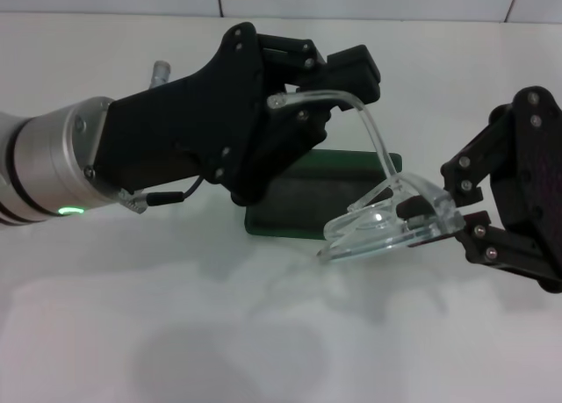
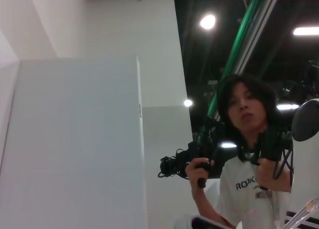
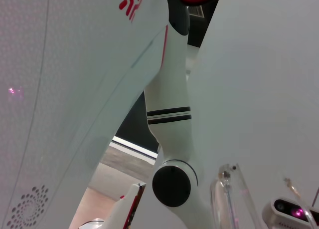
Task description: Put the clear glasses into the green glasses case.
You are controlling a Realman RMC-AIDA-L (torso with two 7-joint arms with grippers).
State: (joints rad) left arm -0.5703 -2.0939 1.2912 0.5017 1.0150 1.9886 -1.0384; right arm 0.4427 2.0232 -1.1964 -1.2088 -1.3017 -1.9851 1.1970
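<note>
The clear glasses (image 1: 386,223) hang in the air between both grippers, just above the near right corner of the green glasses case (image 1: 294,201). The case lies open on the table, its dark lining facing up. My left gripper (image 1: 307,104) reaches in from the left above the case and is shut on the end of one thin clear arm. From the right, my right gripper (image 1: 443,212) is shut on the lens front. A clear piece of the glasses (image 3: 228,199) shows in the right wrist view, and a clear tip (image 2: 305,213) in the left wrist view.
The white table (image 1: 176,333) spreads out toward me, with a white wall behind it. A small grey metal cylinder (image 1: 161,69) sticks out from my left wrist. A person (image 2: 249,154) stands in the left wrist view.
</note>
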